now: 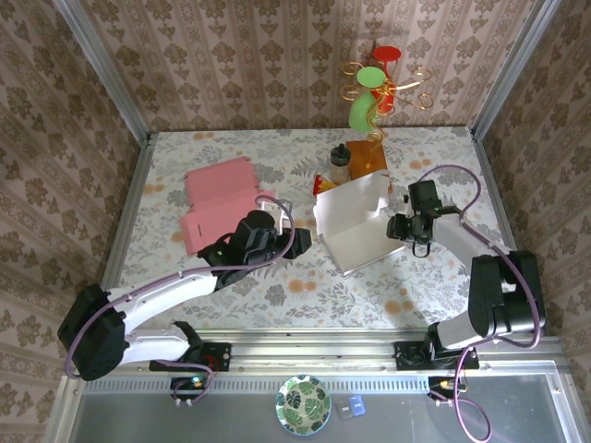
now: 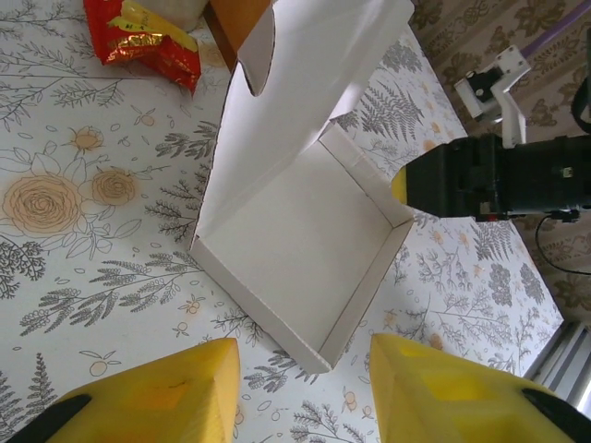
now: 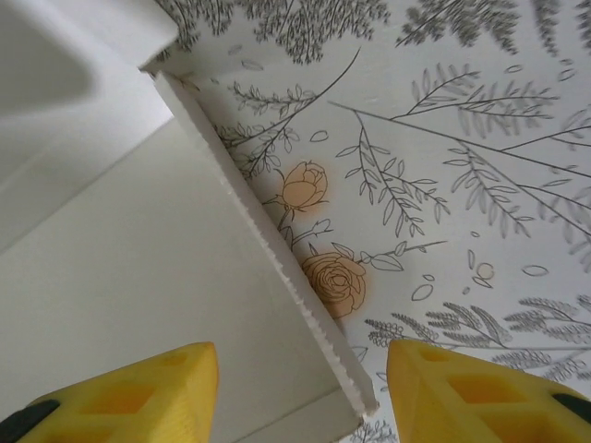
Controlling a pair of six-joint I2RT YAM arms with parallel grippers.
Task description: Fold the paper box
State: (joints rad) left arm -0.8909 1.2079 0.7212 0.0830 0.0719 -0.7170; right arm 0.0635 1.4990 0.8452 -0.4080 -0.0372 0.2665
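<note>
Clearly apart from the right gripper, the pink paper box lies on the far left part of the floral-patterned tabletop. It is thin card in two panels. The far panel is paler, with a small tab on its far edge. The near panel is a deeper pink, and a crease runs between them. Only its pink face shows from above, and whether either panel stands up off the tabletop cannot be told. The left arm's wrist crosses over its near right corner.

To its right, near the middle, sits a shallow white card tray with low raised walls. A tall flap with a half-round notch stands at its far side.

The top view gives the whole layout, including the pink box, a small dark-capped bottle and a wire stand with green and red discs at the far edge.

The left wrist view shows the left gripper, its yellow fingers spread with nothing between them, pointing at the tray's nearest corner. Beyond the tray it shows a red snack packet and an orange wooden block.

The right wrist view shows the right gripper parted as well. The tray's right wall runs between its fingers and is not pinched.
</note>
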